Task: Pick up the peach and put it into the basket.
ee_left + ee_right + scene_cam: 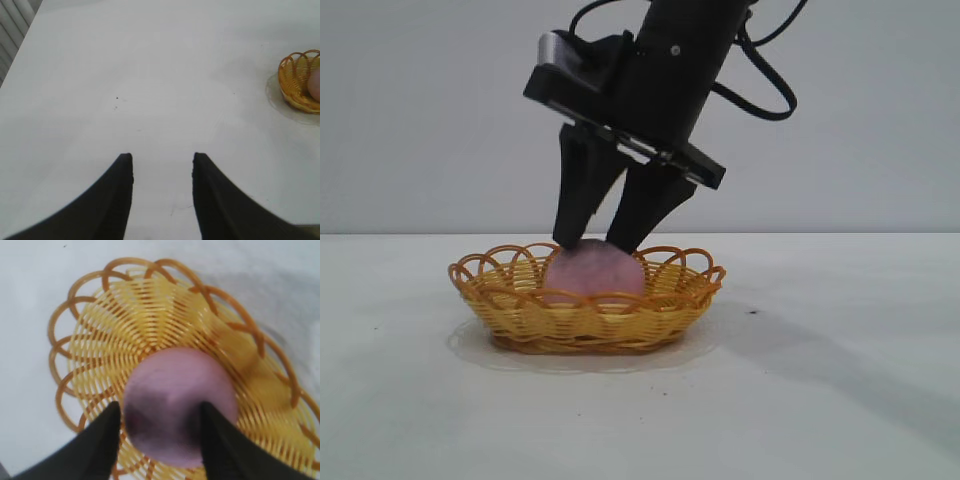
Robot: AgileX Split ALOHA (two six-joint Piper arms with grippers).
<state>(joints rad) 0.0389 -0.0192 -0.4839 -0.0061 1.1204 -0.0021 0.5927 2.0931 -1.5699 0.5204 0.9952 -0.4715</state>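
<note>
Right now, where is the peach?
The peach sits inside the basket on the white table, left of centre in the exterior view, with the right gripper directly above it, jaws on either side of its top.

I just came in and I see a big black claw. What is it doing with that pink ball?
That pink ball is a peach. It is sitting inside the yellow wicker basket on the white table. The right gripper reaches down from above, with its two black fingers at the top of the peach, one on each side. The left gripper is parked off to the side over bare table, open and holding nothing.
</note>
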